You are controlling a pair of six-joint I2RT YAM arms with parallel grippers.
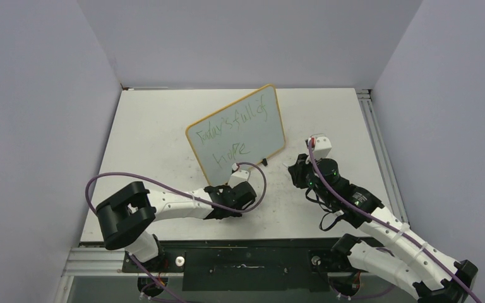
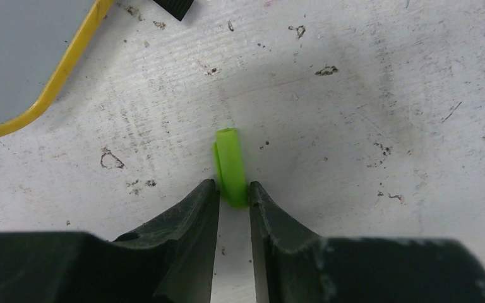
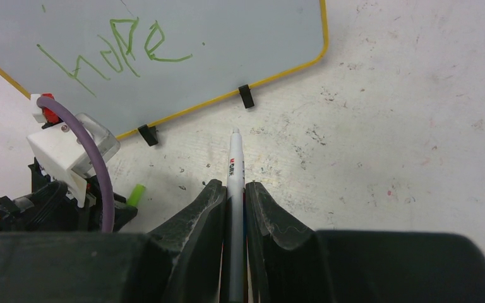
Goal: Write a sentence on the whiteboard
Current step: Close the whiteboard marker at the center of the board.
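The whiteboard (image 1: 252,136), with its orange-yellow frame, stands tilted at the table's middle; it also shows in the right wrist view (image 3: 240,38). The sentence (image 1: 237,123) is in green, two lines; "hope" (image 3: 120,50) is clear up close. My left gripper (image 1: 235,189) sits just before the board's near corner (image 2: 50,95), closing on a bright green marker cap (image 2: 230,161) that pokes out past its fingertips (image 2: 209,189). My right gripper (image 1: 298,167) is shut on a white marker (image 3: 235,170), tip pointing at the board's lower edge, apart from it.
Two black clip feet (image 3: 245,96) hold the board's lower edge. The white tabletop (image 2: 353,113) is scuffed with dark marks. Grey walls enclose the table on three sides. A metal rail (image 1: 379,145) runs along the right edge. A purple cable (image 1: 164,183) loops over the left arm.
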